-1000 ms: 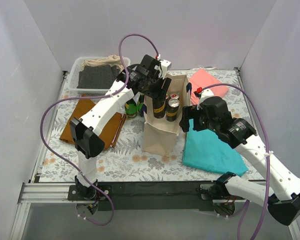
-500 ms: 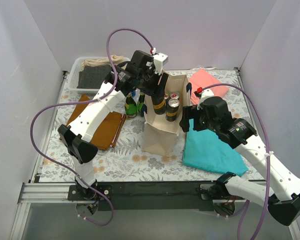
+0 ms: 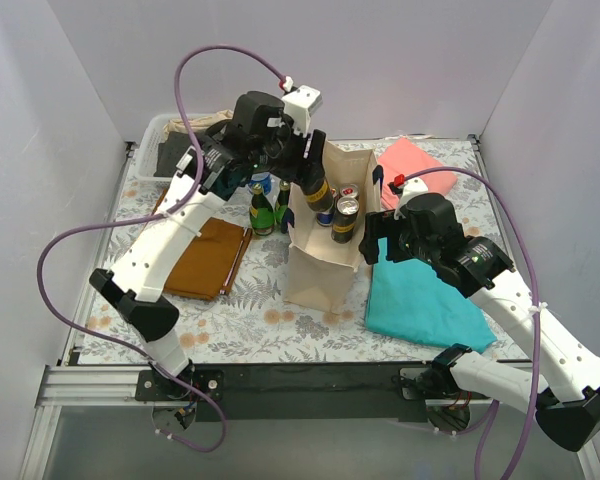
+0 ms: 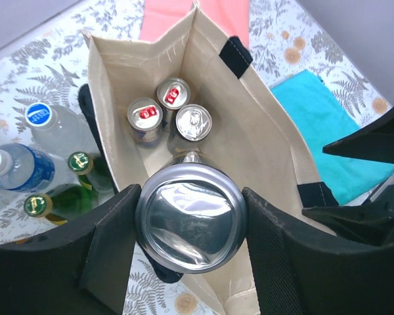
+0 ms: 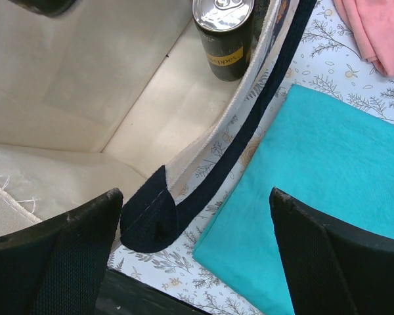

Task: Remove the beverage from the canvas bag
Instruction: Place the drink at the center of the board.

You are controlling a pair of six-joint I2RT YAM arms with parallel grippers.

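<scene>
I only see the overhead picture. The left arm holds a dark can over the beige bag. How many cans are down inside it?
Observer: The left wrist view shows at least three cans standing in the canvas bag, below the held can.
Visitor: And the right arm?
Observer: Its wrist view shows the right end effector open, the bag's navy handle between its fingers.
Visitor: Any brand?
Observer: That view reads Schweppes on one dark can.

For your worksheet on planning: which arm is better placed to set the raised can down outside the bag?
Left. The left gripper is shut on the can, held above the bag. The right gripper stands open at the bag's rim, holding nothing.
</scene>
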